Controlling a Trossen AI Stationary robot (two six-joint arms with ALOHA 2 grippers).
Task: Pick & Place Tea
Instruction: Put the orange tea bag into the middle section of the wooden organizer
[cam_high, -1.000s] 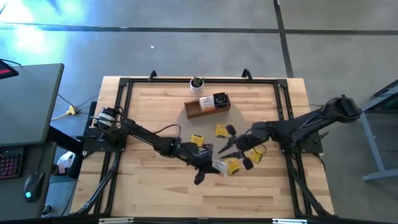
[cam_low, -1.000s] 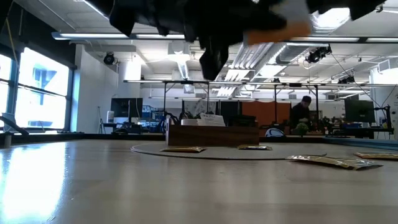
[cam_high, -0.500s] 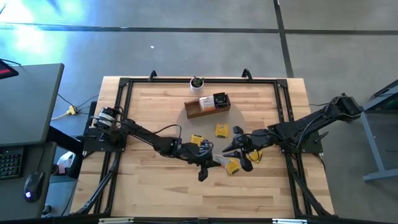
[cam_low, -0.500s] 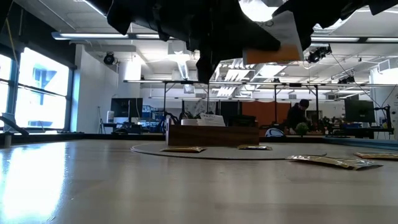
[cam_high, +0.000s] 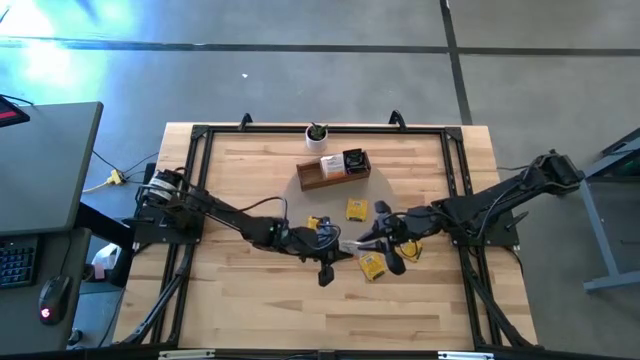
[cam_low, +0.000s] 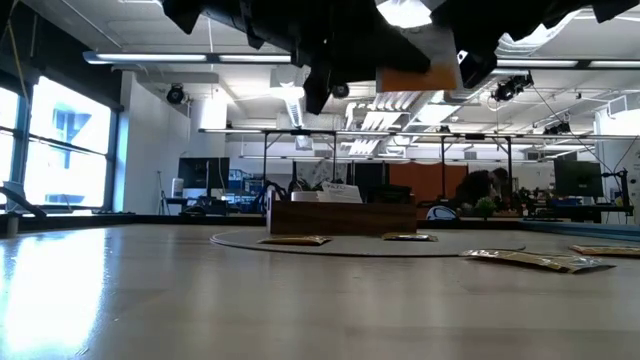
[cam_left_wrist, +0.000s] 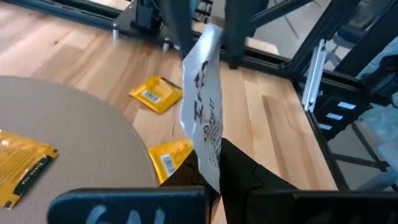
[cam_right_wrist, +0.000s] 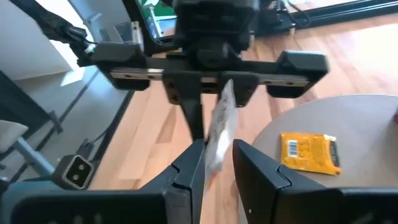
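One tea sachet (cam_high: 350, 246), orange on one face (cam_low: 418, 75) and pale with black print on the other (cam_left_wrist: 205, 93), hangs in the air over the table's middle. My left gripper (cam_high: 338, 250) is shut on one end of it. My right gripper (cam_high: 363, 243) faces it and has the other end between its fingers. Other yellow tea sachets lie flat on the wood (cam_high: 372, 266) (cam_high: 410, 250) and on the round grey mat (cam_high: 357, 210) (cam_high: 317, 224). My left gripper pinches the sachet's end nearest it (cam_left_wrist: 210, 155) between its two fingers, coming nearly level from the table's left. The sachet stands on edge, lifted clear of the table. My right gripper has the opposite end (cam_right_wrist: 217, 152) between its two fingers (cam_right_wrist: 186, 168), coming nearly level from the table's right. One flat face is toward each finger.
A brown wooden tray (cam_high: 335, 170) stands on the round grey mat (cam_left_wrist: 62, 137) at the far middle. A small white pot with a plant (cam_high: 317, 135) sits behind it. A black frame (cam_high: 200, 140) runs around the table's edges.
My left gripper has turned and carried the sachet a little toward the far edge, bringing it from lying flat to standing on edge. My right gripper has rolled, moved down a little, and taken the sachet's free end between its fingers.
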